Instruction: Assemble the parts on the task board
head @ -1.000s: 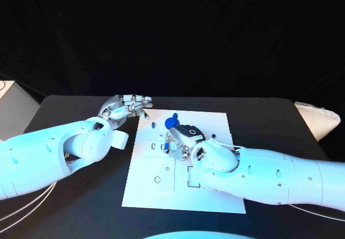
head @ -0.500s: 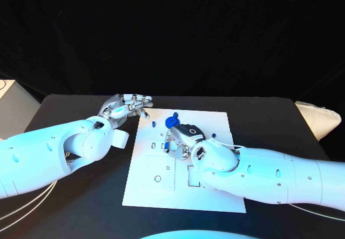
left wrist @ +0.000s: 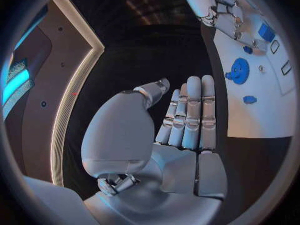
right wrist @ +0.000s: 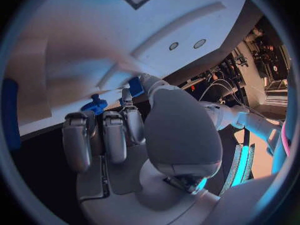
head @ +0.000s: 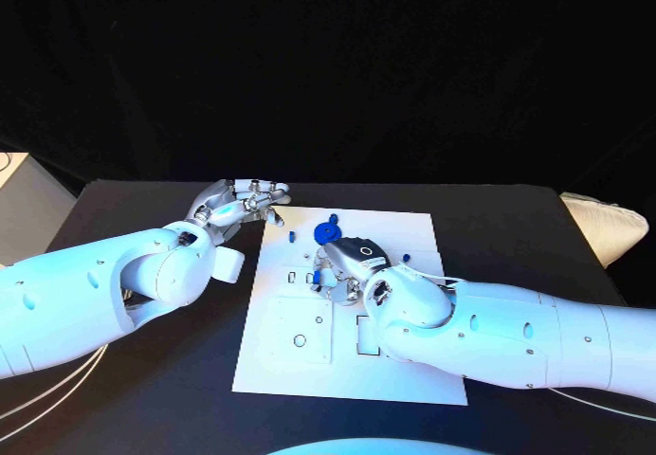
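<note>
Left white arm reaches in from the near left; its silver left robot hand (head: 244,202) hangs with fingers (left wrist: 190,112) straight, side by side, holding nothing. Right white arm enters low; right robot hand (head: 352,263) has fingers (right wrist: 105,137) curled downward.

Cool bluish light, black surround; wrist views fisheye-bent, edges dark.

Right hand (head: 353,265) covers the middle of the white board (head: 396,370), hiding what its fingertips touch; a small blue piece (head: 316,278) beside it is part-hidden, shape too small to tell; pale object (head: 602,227) at counter's far edge cut off.
</note>
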### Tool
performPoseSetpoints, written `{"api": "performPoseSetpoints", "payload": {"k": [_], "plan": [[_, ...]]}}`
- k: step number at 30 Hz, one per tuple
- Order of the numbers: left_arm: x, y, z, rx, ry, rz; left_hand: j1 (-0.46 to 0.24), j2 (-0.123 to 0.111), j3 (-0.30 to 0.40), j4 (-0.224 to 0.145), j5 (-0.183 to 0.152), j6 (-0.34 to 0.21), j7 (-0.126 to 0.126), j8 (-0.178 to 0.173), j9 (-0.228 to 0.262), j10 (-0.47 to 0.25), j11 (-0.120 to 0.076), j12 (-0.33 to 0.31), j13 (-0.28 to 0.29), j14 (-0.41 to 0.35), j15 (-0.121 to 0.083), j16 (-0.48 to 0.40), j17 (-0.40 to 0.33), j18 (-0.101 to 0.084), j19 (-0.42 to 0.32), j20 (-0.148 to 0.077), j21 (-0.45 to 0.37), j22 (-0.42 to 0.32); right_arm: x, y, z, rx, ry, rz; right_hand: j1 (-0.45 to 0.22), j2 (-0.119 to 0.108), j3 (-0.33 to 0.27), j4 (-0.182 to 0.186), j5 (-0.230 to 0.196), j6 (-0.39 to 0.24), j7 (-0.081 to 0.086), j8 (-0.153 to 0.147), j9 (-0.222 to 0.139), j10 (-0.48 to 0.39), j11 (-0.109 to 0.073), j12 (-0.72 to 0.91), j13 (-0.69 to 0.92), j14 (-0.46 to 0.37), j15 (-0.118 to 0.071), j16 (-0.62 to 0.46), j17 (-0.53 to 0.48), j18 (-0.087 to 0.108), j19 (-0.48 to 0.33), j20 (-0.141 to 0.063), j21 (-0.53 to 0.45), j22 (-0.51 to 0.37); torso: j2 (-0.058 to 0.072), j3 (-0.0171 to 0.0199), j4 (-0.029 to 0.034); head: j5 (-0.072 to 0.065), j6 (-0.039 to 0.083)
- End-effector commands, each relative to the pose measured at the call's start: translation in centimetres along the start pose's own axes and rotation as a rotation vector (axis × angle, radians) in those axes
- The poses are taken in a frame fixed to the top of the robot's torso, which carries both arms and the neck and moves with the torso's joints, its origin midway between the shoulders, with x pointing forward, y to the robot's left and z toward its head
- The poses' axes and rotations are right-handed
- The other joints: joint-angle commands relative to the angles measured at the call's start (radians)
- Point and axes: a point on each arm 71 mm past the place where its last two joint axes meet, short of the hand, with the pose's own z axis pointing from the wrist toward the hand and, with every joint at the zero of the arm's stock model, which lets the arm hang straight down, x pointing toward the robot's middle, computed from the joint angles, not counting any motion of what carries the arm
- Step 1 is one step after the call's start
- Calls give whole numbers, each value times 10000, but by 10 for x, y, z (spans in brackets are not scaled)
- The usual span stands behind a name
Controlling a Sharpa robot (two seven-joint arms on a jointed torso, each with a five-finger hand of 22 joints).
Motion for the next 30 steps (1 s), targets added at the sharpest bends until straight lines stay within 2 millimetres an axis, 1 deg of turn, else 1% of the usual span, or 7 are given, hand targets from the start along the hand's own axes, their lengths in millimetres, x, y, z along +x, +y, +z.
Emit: {"api": "performPoseSetpoints", "payload": {"k": [1,12,20,22,25,28,30], "plan": [[2,-1,0,55,194,-55,-63,7,46,-22,12,-86,-1,-25,9,-42,7,-4,8,-60,5,49,-9,127,-53,20,35,9,0,1,0,-166,-65,5,-50,-100,-119,19,-104,-99,3,-50,-18,-114,29,-62,683,995,80,-42,2378,-34,839,80,-65,2346,5,5,-1,7,3],[2,-1,0,42,198,-50,-63,7,46,-22,12,-86,-1,-25,9,-42,7,-4,8,-60,5,49,-9,127,-53,20,35,9,-1,1,-3,-207,-183,164,-403,16,-944,81,-1028,-270,39,5,-74,-180,75,-95,595,983,128,-68,2335,-18,814,142,-139,2309,6,3,3,19,8],[0,4,1,-451,290,427,-226,-21,-62,17,11,-61,-48,3,45,438,-98,346,180,26,-56,188,-16,139,-98,15,134,76,-15,-4,-19,-783,-685,1031,-242,310,-2099,84,-475,-510,98,-20,-160,-170,120,-51,578,979,159,-81,2318,-5,795,161,-204,2281,-68,9,-13,64,56],[0,6,1,-831,373,676,-490,-55,-328,141,16,8,-102,164,125,719,-193,837,464,286,-123,545,113,147,15,-26,243,127,-23,-7,-21,-1204,-729,1609,190,450,-2067,56,142,-570,136,-41,-190,-235,153,-80,532,976,190,-88,2308,82,633,191,-577,2064,-100,12,-43,81,84],[0,12,1,-1636,708,1371,-628,-27,-732,211,22,-102,-245,631,355,581,-351,2156,1373,854,-280,1807,941,148,413,-183,688,354,-37,-15,-24,-1786,-817,2568,635,546,-1885,13,479,-579,151,-6,-199,-349,165,-141,452,938,200,-160,2173,199,410,205,-1089,1771,-190,32,-79,106,100],[1,18,0,-2492,1358,2422,-555,-7,-356,137,31,-219,-434,1389,690,-184,-553,4633,3164,2298,-483,4408,3899,132,827,-430,1565,858,-54,-28,-25,-1906,-901,3575,917,596,-1713,-24,693,-600,169,14,-211,-500,177,-246,333,887,211,-250,2015,281,246,214,-1465,1561,-289,61,-79,149,104],[3,21,0,-3080,1882,3259,-740,-77,-196,240,24,-156,-549,1876,960,-441,-707,5803,3964,2755,-580,5054,4737,46,1218,-478,2248,1614,-65,-39,-26,-1651,-997,4217,1117,591,-1510,-45,1231,-619,189,21,-228,-552,189,-263,302,883,218,-254,2013,280,245,219,-1482,1559,-374,86,-70,178,78]]}}
